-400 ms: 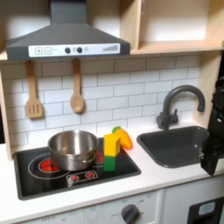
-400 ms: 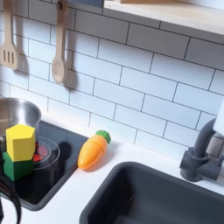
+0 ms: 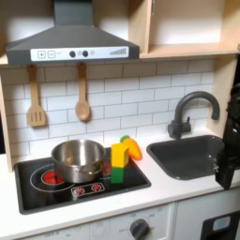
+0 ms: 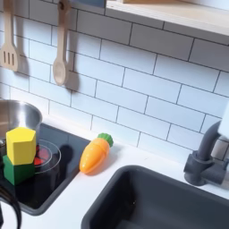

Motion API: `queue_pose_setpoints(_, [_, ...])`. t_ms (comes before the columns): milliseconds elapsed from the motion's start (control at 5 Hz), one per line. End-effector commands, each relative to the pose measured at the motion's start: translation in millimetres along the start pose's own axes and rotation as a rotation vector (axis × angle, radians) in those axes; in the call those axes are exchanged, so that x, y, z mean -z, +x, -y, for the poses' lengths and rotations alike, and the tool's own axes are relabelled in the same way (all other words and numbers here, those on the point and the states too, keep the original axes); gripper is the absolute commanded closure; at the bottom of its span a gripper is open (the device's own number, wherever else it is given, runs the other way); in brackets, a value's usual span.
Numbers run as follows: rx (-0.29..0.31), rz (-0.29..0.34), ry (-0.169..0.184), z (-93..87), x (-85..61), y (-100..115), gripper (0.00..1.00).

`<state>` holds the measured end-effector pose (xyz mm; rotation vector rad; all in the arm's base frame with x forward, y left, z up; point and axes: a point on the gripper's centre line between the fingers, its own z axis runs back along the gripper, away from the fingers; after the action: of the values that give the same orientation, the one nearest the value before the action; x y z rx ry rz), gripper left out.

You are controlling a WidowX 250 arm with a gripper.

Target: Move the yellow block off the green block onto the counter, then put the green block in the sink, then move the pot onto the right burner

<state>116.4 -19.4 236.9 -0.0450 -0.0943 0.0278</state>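
Nothing lifted yet: the stack is whole on the black stove panel [image 3: 37, 193].
The robot's dark hand [image 3: 228, 165] sits at the first exterior view's right edge, by the dark grey sink [image 3: 187, 157]; I cannot tell whether its fingers are apart or together. Nothing has shifted since a moment ago. The small yellow block [image 3: 121, 152] tops the small green cube [image 3: 119, 173] beside the shiny steel pot [image 3: 78, 160], so I judge the first step unstarted.

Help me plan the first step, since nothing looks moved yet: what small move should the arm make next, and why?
Probably bring the gripper, now at the first exterior view's right edge beside the sink, across to above the yellow block. That block sits on the green block on the stove, next to the pot, so it must come off first. I cannot tell how the jaws stand.
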Motion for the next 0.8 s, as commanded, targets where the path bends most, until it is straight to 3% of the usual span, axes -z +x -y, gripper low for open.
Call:
queue_pose_setpoints(0, [-0.057, 0.004, 0.010, -12.0, 3.5, 8.3, 0.00])
queue_pose_setpoints(600, [-0.185, -0.009, 0.029, -46.6, 12.8, 33.2, 0.00])
